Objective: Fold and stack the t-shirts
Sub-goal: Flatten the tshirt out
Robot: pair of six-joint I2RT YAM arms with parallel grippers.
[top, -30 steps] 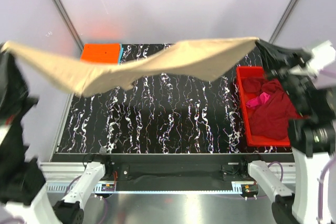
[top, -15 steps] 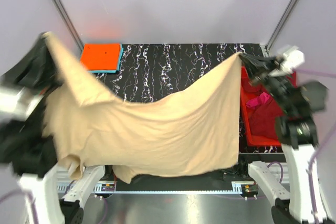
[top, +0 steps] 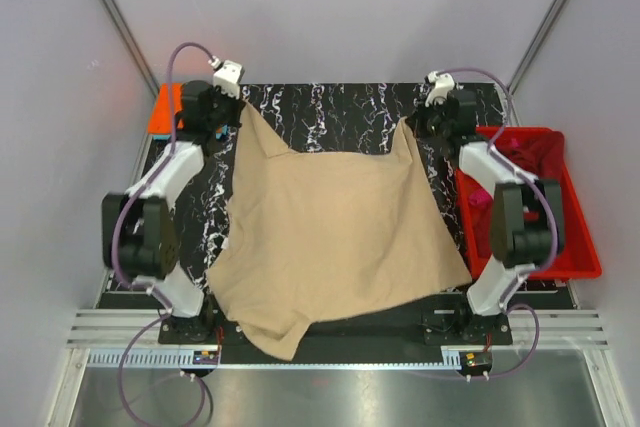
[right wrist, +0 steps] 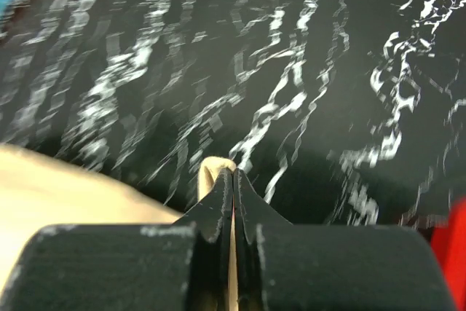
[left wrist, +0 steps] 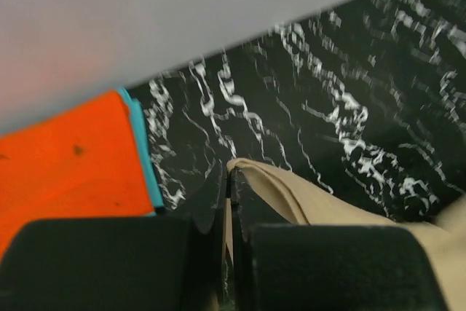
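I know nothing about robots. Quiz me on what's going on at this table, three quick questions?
1. True or false: the tan t-shirt is held up over the table.
2. The left gripper and right gripper each pinch: A) a far corner of that shirt, B) a towel, C) nothing?
3. Fill in: the maroon clothes sit in a red ____.
Key: 1 true; 2 A; 3 bin.

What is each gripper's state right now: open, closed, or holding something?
Left gripper: closed on a far corner of the tan t-shirt.
Right gripper: closed on the other far corner of the tan t-shirt.
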